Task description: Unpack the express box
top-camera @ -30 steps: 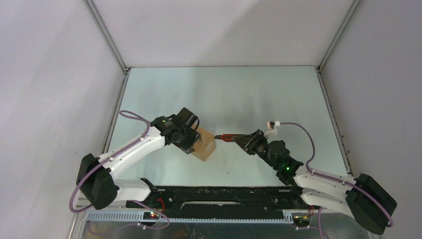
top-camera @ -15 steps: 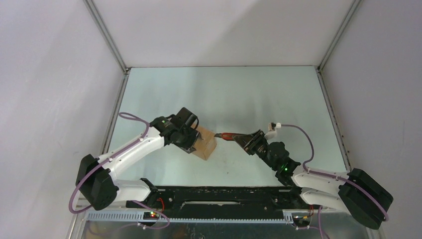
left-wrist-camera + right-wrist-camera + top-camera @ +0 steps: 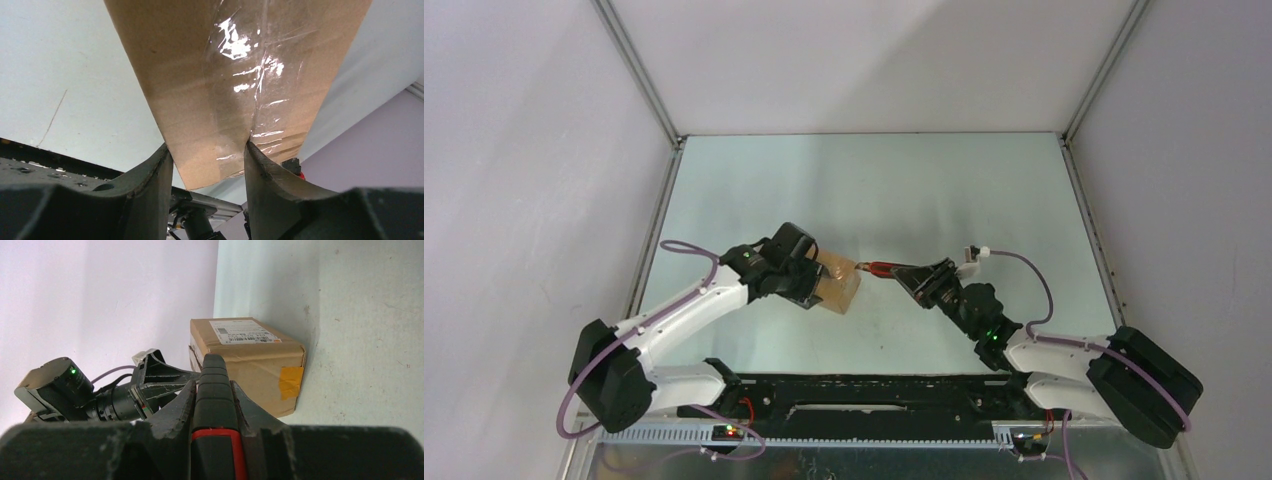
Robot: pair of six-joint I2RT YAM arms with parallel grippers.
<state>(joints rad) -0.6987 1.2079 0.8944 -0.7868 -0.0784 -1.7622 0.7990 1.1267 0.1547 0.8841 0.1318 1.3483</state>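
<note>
Seen from the express box [image 3: 842,290], the left gripper [image 3: 817,284] clamps its 9 o'clock side. The utility knife [image 3: 882,268], pinched in the right gripper [image 3: 909,273], blocks 3 o'clock with its tip at the box's corner. Toward 12 o'clock, bare table [image 3: 874,190] runs to the back wall [image 3: 874,70]. At 6 o'clock a narrower strip ends at the black base rail [image 3: 874,392].

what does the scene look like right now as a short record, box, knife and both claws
box: express box, brown cardboard, on the table
seal: clear tape across the cardboard, no flap opened yet
label: white shipping label on one face
left claw: closed on the box, gripping it from both sides
right claw: shut on a red-and-black utility knife
knife aim: tip points at the box's right side; contact cannot be told
</note>
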